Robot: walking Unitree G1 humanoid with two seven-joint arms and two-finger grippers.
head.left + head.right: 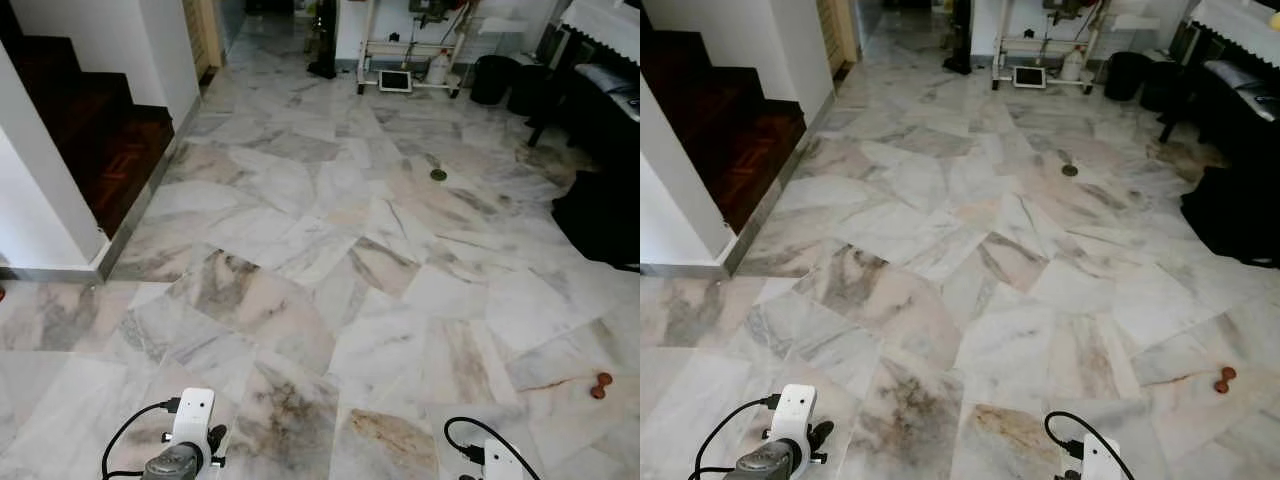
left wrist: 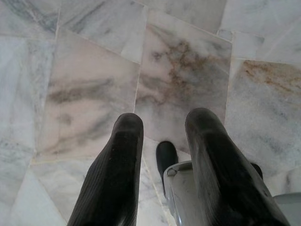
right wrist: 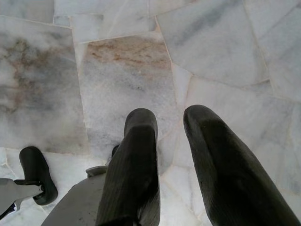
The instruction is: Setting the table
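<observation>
— What do the head views give you?

— Marble floor (image 1: 330, 250), pale slabs with grey and brown veins, wide open ahead of me. Dark wooden stairs (image 1: 95, 130) on my left behind a white wall corner (image 1: 40, 200). Far end: a white wheeled rack (image 1: 410, 55) with a tablet-like panel (image 1: 395, 80) leaning at its foot, and a black bin (image 1: 492, 78) beside it. Right edge: dark furniture (image 1: 600, 150), with a lace-edged cloth (image 1: 605, 22) on a surface at the top corner. A small round drain cover (image 1: 438, 174) sits mid-floor; a small brown dumbbell-shaped object (image 1: 600, 385) lies near my right side.

— And the wrists?

— Both arms hang low, cameras pointing down at the floor. My left gripper (image 2: 162, 125): fingers released, a gap between them, holding nothing. My right gripper (image 3: 169, 115): fingers likewise parted and not grasping anything. Below them, my black foot (image 3: 37, 174) shows, which the head views miss.

— Tableware for the setting?

— None that I can pick out; items on the far surface are too small to tell.

— Room to move?

— Broad passage straight ahead, bounded by stairs left and furniture right.
</observation>
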